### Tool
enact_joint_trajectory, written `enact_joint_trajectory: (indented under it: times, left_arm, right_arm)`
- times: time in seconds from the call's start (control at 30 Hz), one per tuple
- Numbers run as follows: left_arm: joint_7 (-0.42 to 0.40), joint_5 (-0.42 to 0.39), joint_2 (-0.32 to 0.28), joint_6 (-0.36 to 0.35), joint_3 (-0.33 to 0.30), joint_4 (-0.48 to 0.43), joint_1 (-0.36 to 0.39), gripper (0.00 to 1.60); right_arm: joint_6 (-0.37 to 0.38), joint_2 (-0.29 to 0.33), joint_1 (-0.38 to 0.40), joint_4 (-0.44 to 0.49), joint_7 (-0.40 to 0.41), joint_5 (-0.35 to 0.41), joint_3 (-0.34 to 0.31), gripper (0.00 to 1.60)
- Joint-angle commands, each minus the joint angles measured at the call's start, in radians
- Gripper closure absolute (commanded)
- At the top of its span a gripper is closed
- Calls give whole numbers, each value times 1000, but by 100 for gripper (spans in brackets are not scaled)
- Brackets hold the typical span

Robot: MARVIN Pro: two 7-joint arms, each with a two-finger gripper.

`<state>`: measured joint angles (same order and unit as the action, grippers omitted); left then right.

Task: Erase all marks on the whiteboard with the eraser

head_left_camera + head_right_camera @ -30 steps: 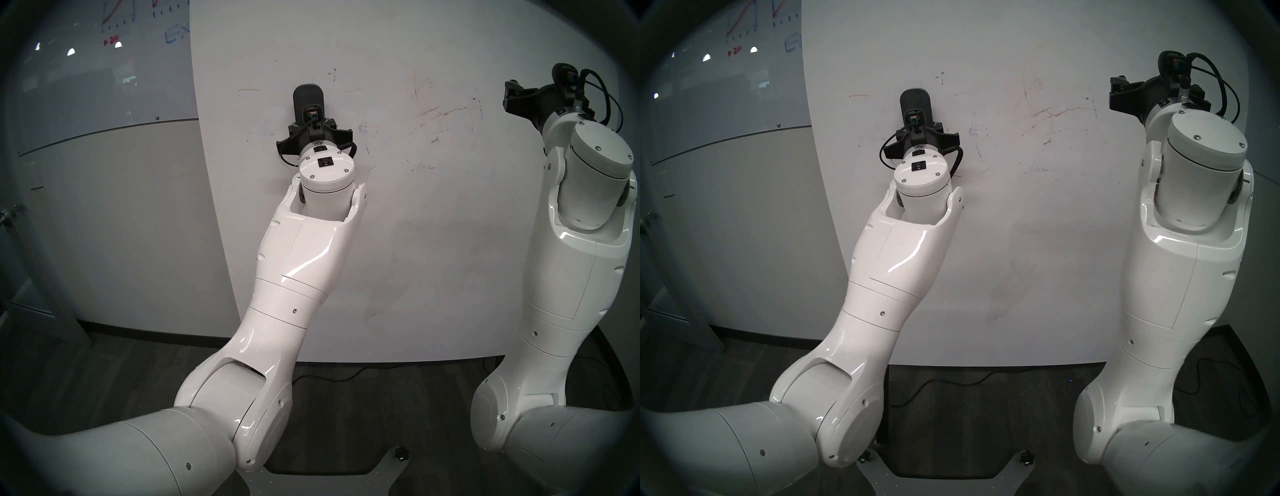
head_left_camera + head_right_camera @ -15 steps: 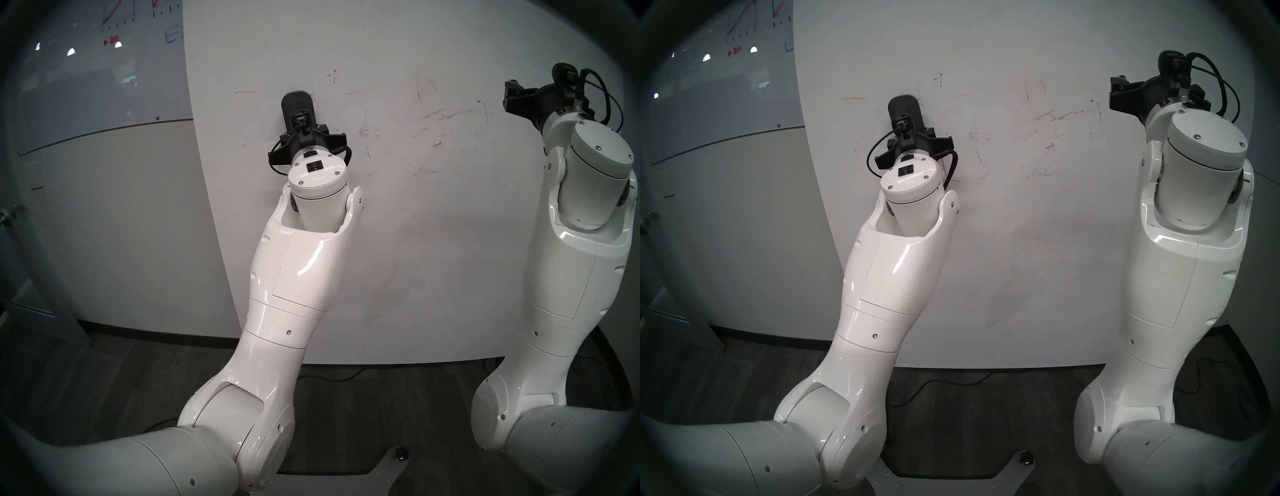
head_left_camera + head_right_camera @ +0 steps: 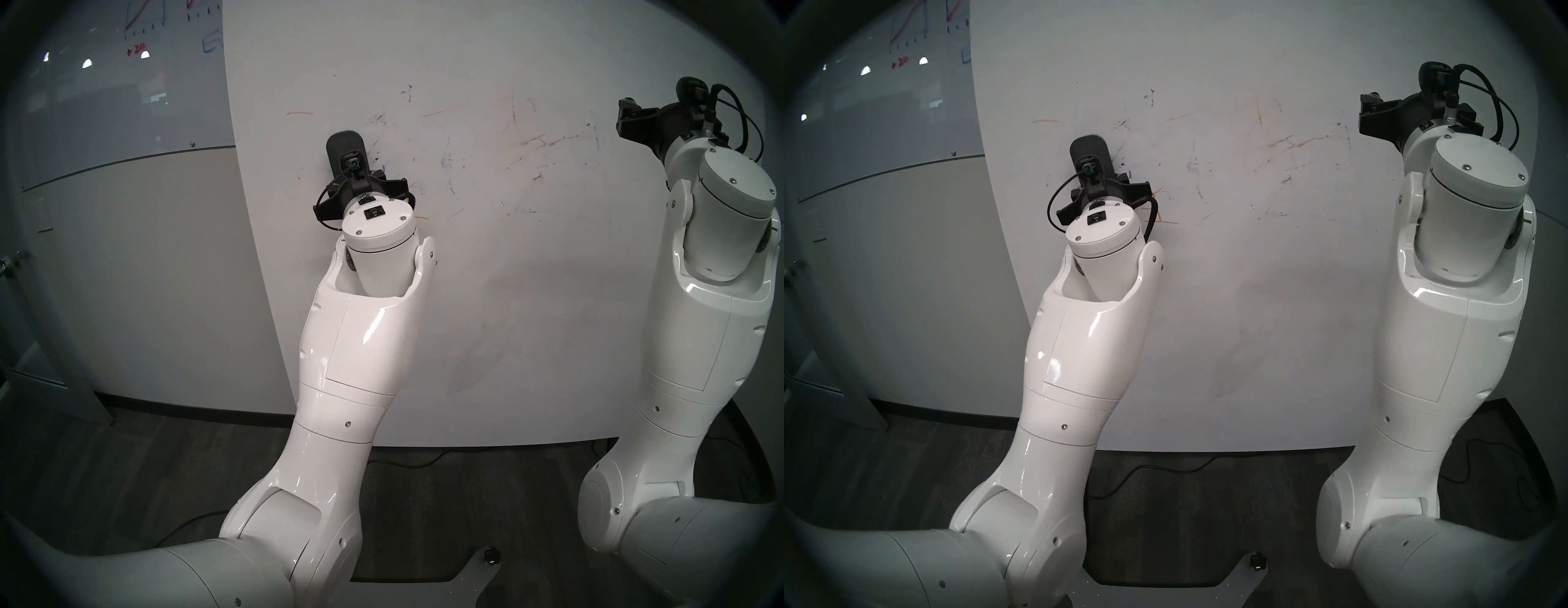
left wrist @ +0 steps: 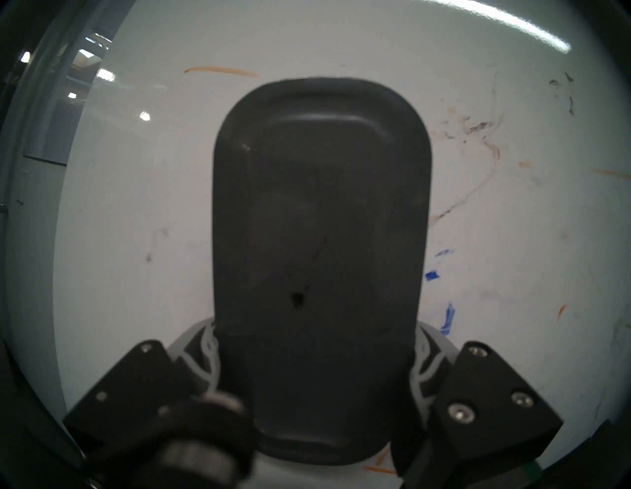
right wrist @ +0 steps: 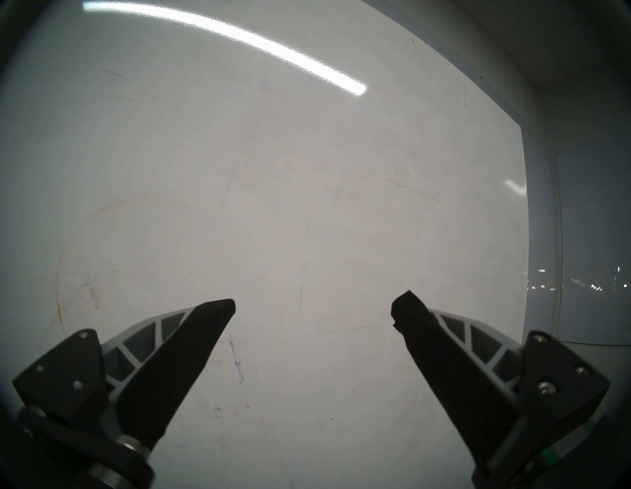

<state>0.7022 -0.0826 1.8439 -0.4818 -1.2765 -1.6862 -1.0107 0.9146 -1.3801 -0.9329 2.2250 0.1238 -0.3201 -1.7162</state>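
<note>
The dark grey eraser (image 3: 344, 148) (image 4: 321, 222) lies flat against the whiteboard (image 3: 509, 297), long axis upward, left of the board's middle. My left gripper (image 3: 360, 187) (image 4: 316, 341) is shut on its lower half. Marks surround it: an orange stroke (image 3: 300, 113) up-left, smeared black and orange traces (image 4: 478, 129) to its right, and blue bits (image 4: 447, 317). Further right sit a black scribble (image 3: 408, 93) and reddish smudges (image 3: 547, 142). My right gripper (image 3: 632, 121) (image 5: 313, 307) hovers open near the board's upper right, holding nothing.
A grey glass board (image 3: 106, 106) with red and blue graph lines hangs left of the whiteboard. A black cable (image 3: 407, 460) runs over the dark floor below the board's bottom edge. The right edge of the whiteboard (image 5: 524, 222) shows in the right wrist view.
My left gripper has slid the eraser down and to the left across the board, uncovering smeared traces above and right of it. The right arm has not moved.
</note>
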Motion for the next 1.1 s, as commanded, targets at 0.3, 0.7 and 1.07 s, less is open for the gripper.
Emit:
enact_joint_trajectory:
  times: [0.3, 0.7, 1.07]
  left_arm:
    - [-39, -38, -66, -63, -27, 13, 31, 160]
    - [-212, -12, -208, -118, -109, 86, 143, 160]
    - [-256, 15, -211, -142, -114, 137, 188, 160]
  right_arm:
    - [4, 4, 14, 11, -2, 2, 1, 0]
    - [2, 6, 12, 11, -6, 7, 2, 0]
    - [2, 8, 13, 11, -9, 11, 2, 0]
